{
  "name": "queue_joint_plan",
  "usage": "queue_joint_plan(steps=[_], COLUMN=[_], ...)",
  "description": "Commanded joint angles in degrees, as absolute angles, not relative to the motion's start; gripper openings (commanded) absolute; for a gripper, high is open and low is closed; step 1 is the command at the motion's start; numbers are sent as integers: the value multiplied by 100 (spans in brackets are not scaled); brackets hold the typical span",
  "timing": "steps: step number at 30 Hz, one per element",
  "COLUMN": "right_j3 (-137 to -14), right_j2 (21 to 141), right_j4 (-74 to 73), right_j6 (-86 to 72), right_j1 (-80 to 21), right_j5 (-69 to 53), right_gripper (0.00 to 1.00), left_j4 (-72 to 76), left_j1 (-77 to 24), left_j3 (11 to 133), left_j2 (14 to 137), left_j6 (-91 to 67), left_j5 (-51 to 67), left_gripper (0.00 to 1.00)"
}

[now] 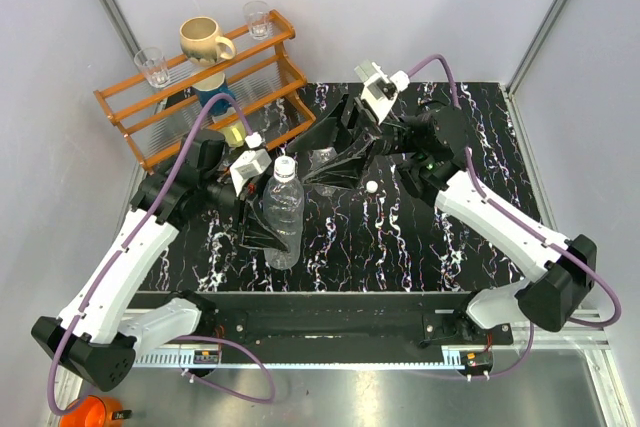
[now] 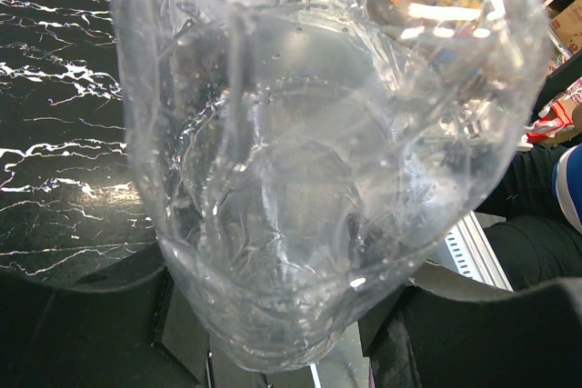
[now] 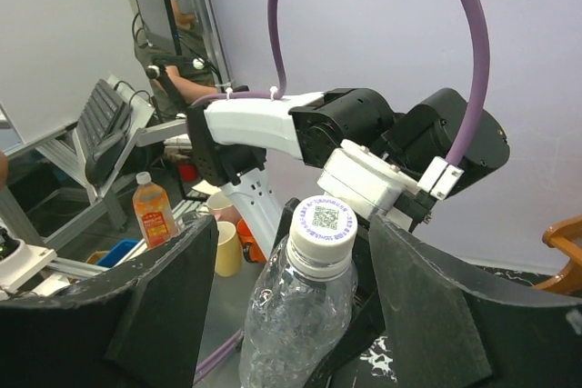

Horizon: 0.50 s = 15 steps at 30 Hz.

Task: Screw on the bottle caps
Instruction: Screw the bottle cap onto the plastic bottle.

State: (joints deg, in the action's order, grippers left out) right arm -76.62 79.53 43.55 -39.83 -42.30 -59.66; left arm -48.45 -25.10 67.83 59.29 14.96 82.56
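I have the left tool [image 2: 282, 320] clamped on the body of one bottle [image 1: 284, 215]. In the left wrist view the clear ribbed wall fills the frame, with a black finger [image 2: 82, 324] pressed against each side low down. The grip is low on the body so the neck is free, and it holds the bottle against twisting, leaning toward the right arm and lifted off the surface [image 1: 400, 247].

A white cap [image 3: 326, 218] with a small printed sticker sits on that neck. I can't tell whether it is threaded down or only resting there.

The right tool [image 3: 293, 229] is open. Its two fingers [image 3: 173, 297] stand one on each side of the cap with a clear gap on both sides, touching nothing. I read that as lined up to close on the cap and turn it, so the step in hand is tightening this first cap. The fingers need to close squarely on the cap rim, not on the neck below it. If they close off-centre, I expect the cap to tip or the soft bottle to buckle in the left grip.

The other cap [image 1: 371, 186] lies loose on the surface just below the right wrist. Something clear beside it, under the right tool, may be the second bottle [image 1: 322, 159], but it is mostly hidden. By my reckoning, the second cap is not yet started.
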Motion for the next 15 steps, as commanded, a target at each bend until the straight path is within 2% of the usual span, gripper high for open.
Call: queue_joint_plan(steps=[1,15], right_j3=[-7954,-8077], right_j2=[8121,8394], right_j4=[5071,5282], right_j6=[-4526,-4817], right_j1=[-4192,-4210], right_j5=[-6117,-6240], right_gripper=[73,66], left_j4=[-4711,-4720], left_j1=[-2505,-2505], left_j3=[6811,6847], left_j2=[5810,5818], left_j6=[1600,1608], left_j5=[9027,8833], left_gripper=[0,0])
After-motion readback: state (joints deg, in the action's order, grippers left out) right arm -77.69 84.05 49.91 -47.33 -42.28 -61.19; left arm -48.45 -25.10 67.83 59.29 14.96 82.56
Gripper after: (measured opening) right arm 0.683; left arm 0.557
